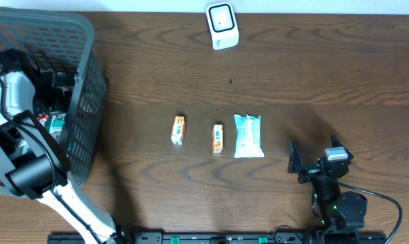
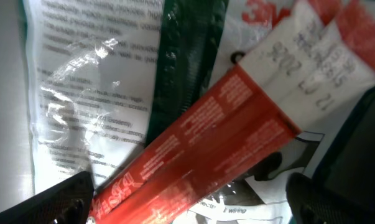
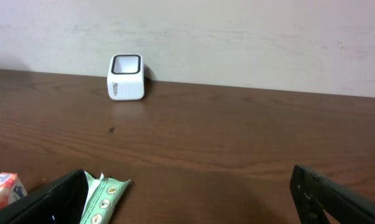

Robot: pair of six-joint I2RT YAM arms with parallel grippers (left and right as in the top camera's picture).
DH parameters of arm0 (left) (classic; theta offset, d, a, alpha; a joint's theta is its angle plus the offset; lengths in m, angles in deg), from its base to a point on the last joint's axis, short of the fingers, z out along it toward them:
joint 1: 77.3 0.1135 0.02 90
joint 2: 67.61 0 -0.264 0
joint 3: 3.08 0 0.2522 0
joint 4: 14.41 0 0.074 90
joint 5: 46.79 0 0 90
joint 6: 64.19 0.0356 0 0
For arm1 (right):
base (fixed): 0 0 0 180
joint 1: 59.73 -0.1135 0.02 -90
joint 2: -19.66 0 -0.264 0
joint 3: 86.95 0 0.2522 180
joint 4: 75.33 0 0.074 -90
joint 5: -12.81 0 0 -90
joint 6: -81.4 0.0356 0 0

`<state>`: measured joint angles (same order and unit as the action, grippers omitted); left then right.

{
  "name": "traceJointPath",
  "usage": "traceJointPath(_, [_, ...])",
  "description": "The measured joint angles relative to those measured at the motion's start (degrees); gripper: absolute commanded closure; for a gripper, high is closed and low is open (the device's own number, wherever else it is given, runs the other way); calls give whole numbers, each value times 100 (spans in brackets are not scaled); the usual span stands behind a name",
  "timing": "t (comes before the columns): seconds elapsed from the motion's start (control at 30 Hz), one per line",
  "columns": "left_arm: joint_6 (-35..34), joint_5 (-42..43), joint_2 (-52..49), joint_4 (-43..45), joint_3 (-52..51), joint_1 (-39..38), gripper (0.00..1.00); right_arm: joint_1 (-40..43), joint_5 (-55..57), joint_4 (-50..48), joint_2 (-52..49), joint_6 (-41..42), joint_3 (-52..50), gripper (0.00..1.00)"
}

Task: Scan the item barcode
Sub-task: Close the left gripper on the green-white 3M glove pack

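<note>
Grey basket (image 1: 89, 122) walls enclose the left end effector (image 2: 190, 202) above red packets (image 2: 199, 155).

Your left arm (image 1: 15, 91): white shell links, black joint housings. Your right arm (image 1: 343, 207): all black, grey wrist camera block (image 1: 338, 154), thin looping black cable (image 1: 377, 194), matte black fingers (image 3: 336, 199).

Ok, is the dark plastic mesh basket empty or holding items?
Holding items: left wrist view shows a red foil packet lying across a clear printed bag inside the basket.
</note>
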<state>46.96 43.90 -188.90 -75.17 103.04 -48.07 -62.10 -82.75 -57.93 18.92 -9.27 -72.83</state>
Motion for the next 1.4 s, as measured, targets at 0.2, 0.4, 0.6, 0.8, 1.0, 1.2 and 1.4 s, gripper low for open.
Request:
traceJointPath(0.2, [2, -22, 256, 516, -461, -13, 2, 0, -2, 0, 0, 0, 0, 1])
traceJointPath(0.4, [-48, 68, 345, 745, -658, -50, 25, 0, 0, 0, 0, 0, 2, 1])
traceJointPath(0.6, [-50, 68, 345, 778, -669, -81, 37, 0, 0, 0, 0, 0, 0, 1])
traceJointPath(0.8, [-46, 52, 345, 835, -680, -79, 14, 0, 0, 0, 0, 0, 0, 1])
traceJointPath(1.0, [-72, 44, 354, 914, -682, -42, 1, 0, 0, 0, 0, 0, 0, 1])
traceJointPath(1.2, [-81, 22, 363, 688, -621, -24, 2, 0, 0, 0, 0, 0, 0, 1])
traceJointPath(1.4, [-39, -63, 409, 367, -509, -35, 2, 0, 0, 0, 0, 0, 0, 1])
